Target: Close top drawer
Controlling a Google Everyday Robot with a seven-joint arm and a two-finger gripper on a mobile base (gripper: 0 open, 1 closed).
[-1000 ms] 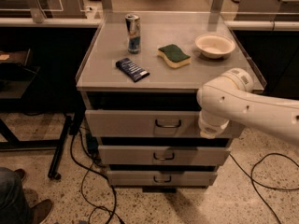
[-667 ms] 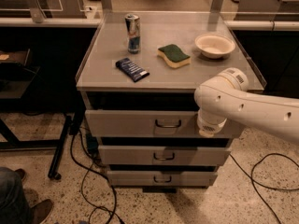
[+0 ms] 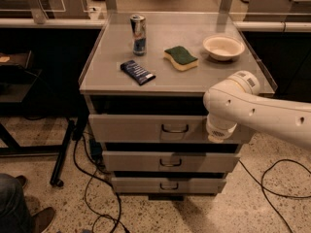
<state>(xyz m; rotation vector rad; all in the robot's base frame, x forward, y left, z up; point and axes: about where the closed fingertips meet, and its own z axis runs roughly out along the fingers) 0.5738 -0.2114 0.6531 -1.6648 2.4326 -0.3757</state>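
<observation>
The top drawer [image 3: 131,128] is a wide grey drawer with a tall front panel and a small dark wire handle [image 3: 175,128]. It stands slightly out from the cabinet, with a dark gap above it under the cabinet top. My white arm [image 3: 262,113] reaches in from the right. My gripper [image 3: 221,130] is at the arm's rounded end, against the right part of the top drawer's front, right of the handle.
Two shorter grey drawers [image 3: 167,161] sit below. On the cabinet top [image 3: 160,79] are a can [image 3: 138,34], a dark packet [image 3: 137,72], a green sponge [image 3: 180,58] and a white bowl [image 3: 223,47]. Cables [image 3: 97,193] lie on the floor. A person's shoes [image 3: 29,212] are at bottom left.
The arm's end has shifted only slightly along the drawer front. The drawer looks about the same.
</observation>
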